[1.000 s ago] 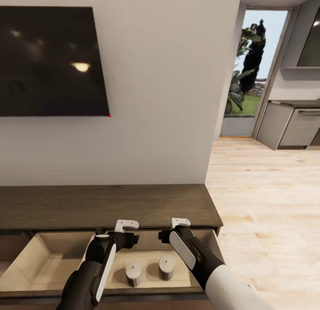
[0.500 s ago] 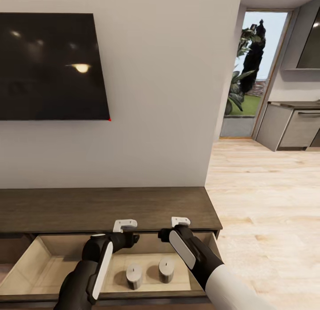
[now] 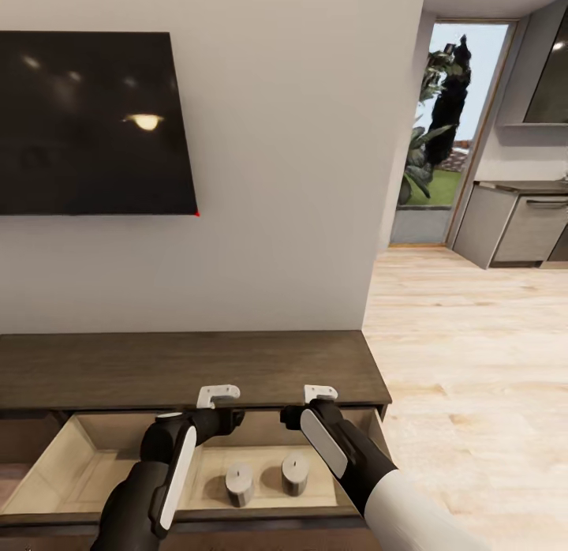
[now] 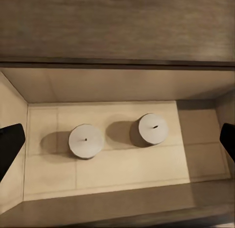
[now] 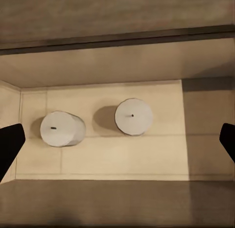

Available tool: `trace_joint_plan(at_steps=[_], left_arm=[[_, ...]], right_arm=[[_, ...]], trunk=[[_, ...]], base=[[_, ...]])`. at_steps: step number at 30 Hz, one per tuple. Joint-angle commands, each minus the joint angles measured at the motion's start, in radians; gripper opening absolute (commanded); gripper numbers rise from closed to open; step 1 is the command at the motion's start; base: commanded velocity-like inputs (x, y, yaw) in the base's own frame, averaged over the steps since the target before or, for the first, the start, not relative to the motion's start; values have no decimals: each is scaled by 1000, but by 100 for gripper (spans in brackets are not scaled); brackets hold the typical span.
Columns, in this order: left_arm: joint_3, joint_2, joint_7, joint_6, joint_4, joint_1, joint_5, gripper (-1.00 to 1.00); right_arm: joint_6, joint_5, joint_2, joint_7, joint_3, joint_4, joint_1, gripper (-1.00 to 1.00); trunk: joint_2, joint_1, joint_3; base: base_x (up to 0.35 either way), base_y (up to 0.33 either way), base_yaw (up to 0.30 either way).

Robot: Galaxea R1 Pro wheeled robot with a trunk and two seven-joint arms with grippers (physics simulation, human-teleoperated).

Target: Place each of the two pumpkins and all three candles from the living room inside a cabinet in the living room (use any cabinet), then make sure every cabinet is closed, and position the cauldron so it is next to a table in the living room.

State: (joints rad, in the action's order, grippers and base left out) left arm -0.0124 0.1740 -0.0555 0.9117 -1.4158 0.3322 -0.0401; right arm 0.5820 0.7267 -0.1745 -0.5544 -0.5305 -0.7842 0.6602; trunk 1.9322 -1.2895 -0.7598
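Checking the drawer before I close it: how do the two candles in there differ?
The left candle sits slightly nearer the drawer front; the right candle sits a bit further back. The left one lies below the left gripper, the right one below the right gripper. Both are upright, short, pale, apart, same size.

Colour rundown: cabinet (image 3: pixel 189 369) is dark brown woodgrain, its drawer (image 3: pixel 95 456) pale beige inside. Both candles (image 3: pixel 239 485) (image 3: pixel 296 474) look pale grey-white. Wall's plain off-white, TV (image 3: pixel 91 125) glossy black, floor (image 3: pixel 465 354) light blond wood planks.
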Motion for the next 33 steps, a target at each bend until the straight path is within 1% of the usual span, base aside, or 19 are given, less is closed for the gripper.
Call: trace_joint_plan(at_steps=[1,5,8,15,24,33], left_arm=[[-1,1,-6,4,-1,1,-4,100],[-1,1,-9,3,-2,1,-4,100],[-1,1,-10,4,-2,1,-5,100],[-3,1,-10,3,-2,1,-6,100],[-3,1,-10,0,-2,1,-7,100],[-3,1,-10,0,-2,1,-7,100]], right_arm=[[1,8,0,-9,-2,0,1,100],[1,8,0,-9,-2,-1,1,100],[1,8,0,-9,-2,-1,1,100],[1,7,0,-9,-2,0,1,100],[1,5,0,-9,-2,0,1,100],[0,4,0,-9,-2,0,1,100]], trunk=[[1,0,-1],[1,0,-1],[1,0,-1],[1,0,-1],[1,0,-1],[1,0,-1]], base=[[-27,0,0],[-25,0,0],[-203,0,0],[-323,0,0],[-312,125,0],[-323,12,0]])
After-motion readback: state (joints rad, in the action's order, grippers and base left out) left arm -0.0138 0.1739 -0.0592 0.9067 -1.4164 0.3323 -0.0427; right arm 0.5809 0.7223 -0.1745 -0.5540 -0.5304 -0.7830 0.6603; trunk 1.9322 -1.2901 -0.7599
